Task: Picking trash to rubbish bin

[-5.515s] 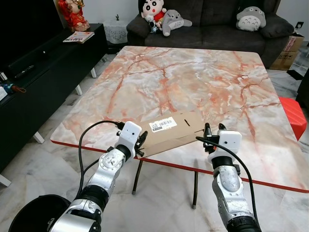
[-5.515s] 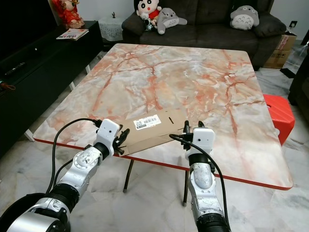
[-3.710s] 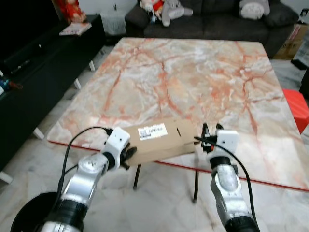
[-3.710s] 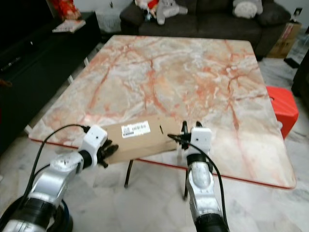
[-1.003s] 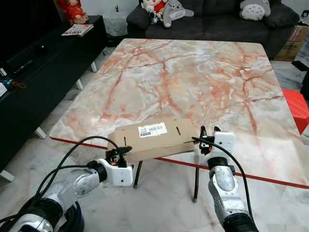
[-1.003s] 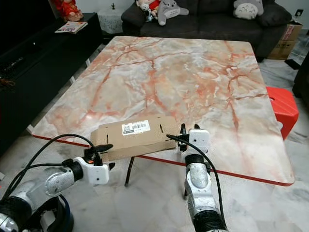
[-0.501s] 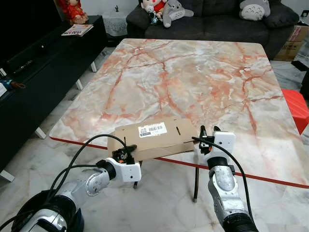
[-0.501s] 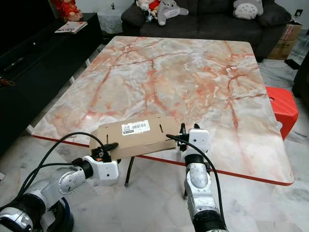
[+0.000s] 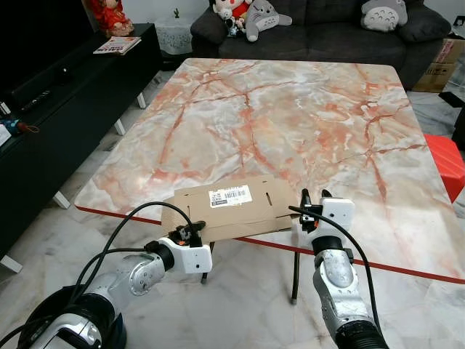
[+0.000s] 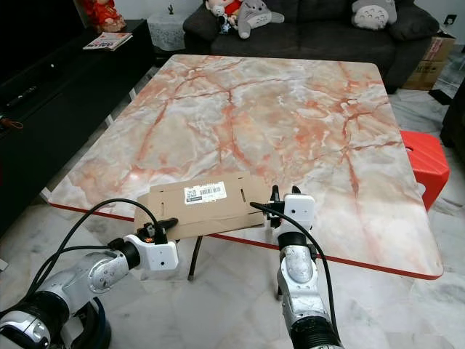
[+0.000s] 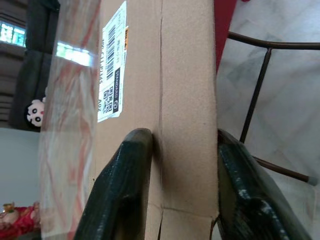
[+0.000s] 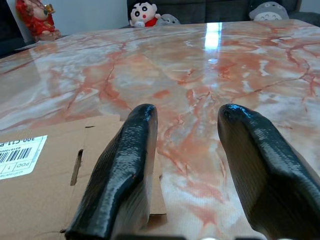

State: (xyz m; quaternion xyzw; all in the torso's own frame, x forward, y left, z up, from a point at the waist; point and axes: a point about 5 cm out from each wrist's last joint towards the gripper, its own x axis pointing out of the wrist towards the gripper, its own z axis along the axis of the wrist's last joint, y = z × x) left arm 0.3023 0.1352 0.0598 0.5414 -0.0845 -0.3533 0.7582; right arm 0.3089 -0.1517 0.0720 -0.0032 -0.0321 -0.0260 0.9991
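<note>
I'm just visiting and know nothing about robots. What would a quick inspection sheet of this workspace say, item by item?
Surface: marble-patterned table with a red edge, on thin metal legs.
Job's things: flattened cardboard box with a barcode label, lying at the table's near edge and overhanging it; black rubbish bin on the floor at the robot's left.
Clutter: nothing seen on the table besides the cardboard.
Grippers: left gripper open, one finger on each side of the cardboard's overhanging part; right gripper open at the cardboard's right end, over the tabletop.
Cables: black cables loop along both arms.
Surroundings: dark sofa with plush toys, black TV cabinet, red stool, marble floor.
</note>
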